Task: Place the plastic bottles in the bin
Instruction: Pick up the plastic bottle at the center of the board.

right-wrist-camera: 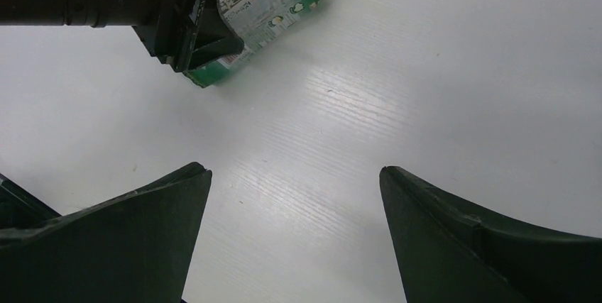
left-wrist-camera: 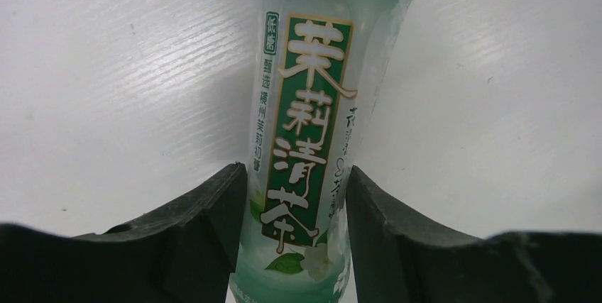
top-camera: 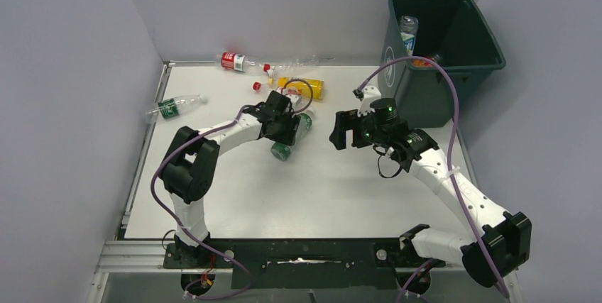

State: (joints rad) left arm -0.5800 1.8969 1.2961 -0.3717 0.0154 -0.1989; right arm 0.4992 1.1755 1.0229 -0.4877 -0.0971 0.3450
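A green-labelled tea bottle (left-wrist-camera: pixel 312 125) lies on the white table, and my left gripper (left-wrist-camera: pixel 297 175) is shut on it, a finger pressed against each side. From above, its green end (top-camera: pixel 282 150) sticks out below the left gripper (top-camera: pixel 287 125). My right gripper (right-wrist-camera: pixel 294 172) hangs open over bare table to the right of it, with nothing between its fingers; it also sees the held bottle (right-wrist-camera: pixel 273 8). More plastic bottles lie at the back: a red-labelled one (top-camera: pixel 238 62), a green-labelled one (top-camera: pixel 172 106) and a yellow one (top-camera: pixel 302 88). The dark green bin (top-camera: pixel 426 94) stands at the back right with a bottle (top-camera: pixel 408 30) inside.
A clear bottle (top-camera: pixel 304 67) lies by the back wall. White walls enclose the table on the left, back and right. A purple cable (top-camera: pixel 454 104) loops from the right arm past the front of the bin.
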